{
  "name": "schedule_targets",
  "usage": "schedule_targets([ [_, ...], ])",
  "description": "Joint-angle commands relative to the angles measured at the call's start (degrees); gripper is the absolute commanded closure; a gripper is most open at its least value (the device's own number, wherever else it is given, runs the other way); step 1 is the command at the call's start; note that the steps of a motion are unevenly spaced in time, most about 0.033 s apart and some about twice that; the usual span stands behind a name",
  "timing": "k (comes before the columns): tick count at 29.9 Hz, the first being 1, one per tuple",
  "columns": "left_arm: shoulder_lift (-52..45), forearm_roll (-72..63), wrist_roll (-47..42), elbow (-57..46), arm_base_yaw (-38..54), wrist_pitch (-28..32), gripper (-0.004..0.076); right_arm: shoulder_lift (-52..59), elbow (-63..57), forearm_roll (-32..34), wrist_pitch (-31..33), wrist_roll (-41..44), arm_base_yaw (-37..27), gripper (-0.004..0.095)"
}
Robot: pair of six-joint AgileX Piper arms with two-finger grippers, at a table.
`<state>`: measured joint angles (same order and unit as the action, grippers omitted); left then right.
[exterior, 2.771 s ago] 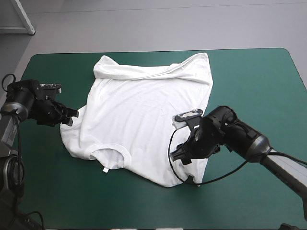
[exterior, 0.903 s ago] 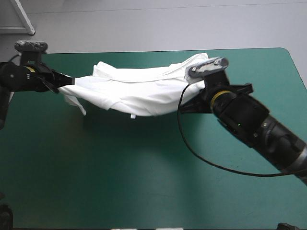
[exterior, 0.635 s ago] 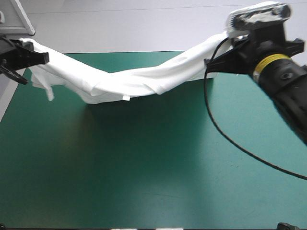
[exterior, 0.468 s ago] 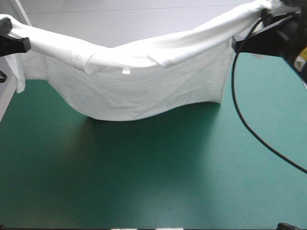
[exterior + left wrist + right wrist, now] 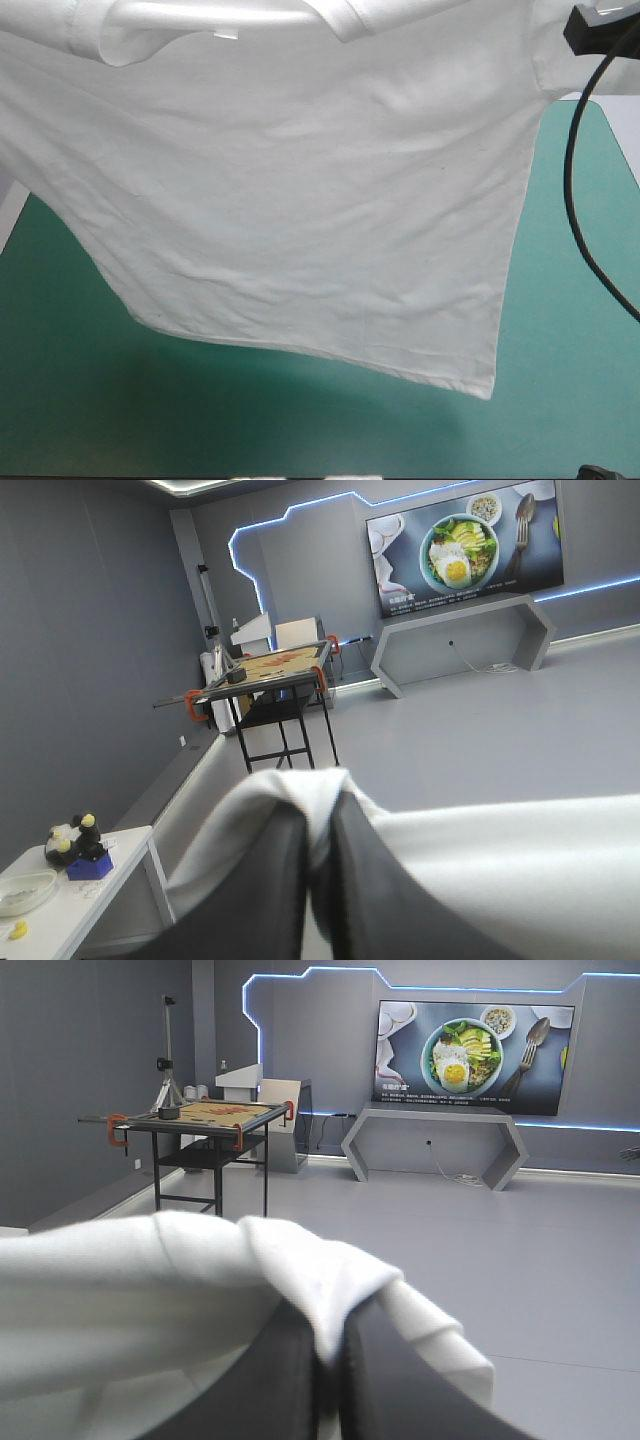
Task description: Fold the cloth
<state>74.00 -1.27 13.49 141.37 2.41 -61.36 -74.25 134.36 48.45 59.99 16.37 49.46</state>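
1. High view, almost filled by the T-shirt (image 5: 300, 200): lifted well above the table and stretched out as one broad white sheet.
2. Hangs with the neckband (image 5: 200, 12) uppermost, a small white label (image 5: 228, 35) just under it, and the hem (image 5: 330, 352) lowest, slanting down toward the table's right side to a low corner.
3. Hides most of the teal-green cover (image 5: 570, 300), leaving bare strips at the table's left, right and near edges, and throws a dark shadow on the cover just below the hem.
4. No telling from above whether the hem touches the cover or hangs clear of it.
5. Left wrist view: left gripper (image 5: 320, 865) raised and looking level, black fingers (image 5: 255, 900) all but closed into a pointed arch and clamped on a fold of the T-shirt (image 5: 500, 860). White cloth bunched over the fingertips and running off as a taut band to one side of the gripper.
6. Right wrist view: right gripper (image 5: 330, 1365) likewise raised and looking level, black fingers (image 5: 400, 1390) nearly together, pinching the T-shirt (image 5: 150, 1280) between them. Cloth humped over the tips and stretched away beside the gripper, with a short loose end on the other side.
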Motion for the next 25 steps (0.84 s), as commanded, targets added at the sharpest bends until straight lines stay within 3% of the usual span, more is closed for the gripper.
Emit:
schedule_targets([
  [1,0.8,-1.0,0.6,-0.1,-0.2,3.6,0.0733,-1.8,0.7,3.0,-3.7,-0.6,-0.2,0.0927],
  [6,4.2,-5.3,0.6,-4.8,-0.2,3.1,0.0733,-9.0,0.4,3.8,-1.8,-0.6,-1.1,0.0927],
  [12,9.3,-7.3,2.3,-13.7,-0.2,4.2,0.0733,-19.7,0.1,-6.7,-2.4,0.0,-11.0,0.0927],
  [20,19.6,-7.5,3.3,-21.5,-0.2,13.7,0.0733,-32.0,0.1,-10.3,-15.4,3.8,-21.1,0.0927],
  [25,27.2,-7.8,1.6,-21.7,-0.2,19.6,0.0733,-38.4,0.1,-10.3,-19.9,6.4,-24.7,0.0927],
])
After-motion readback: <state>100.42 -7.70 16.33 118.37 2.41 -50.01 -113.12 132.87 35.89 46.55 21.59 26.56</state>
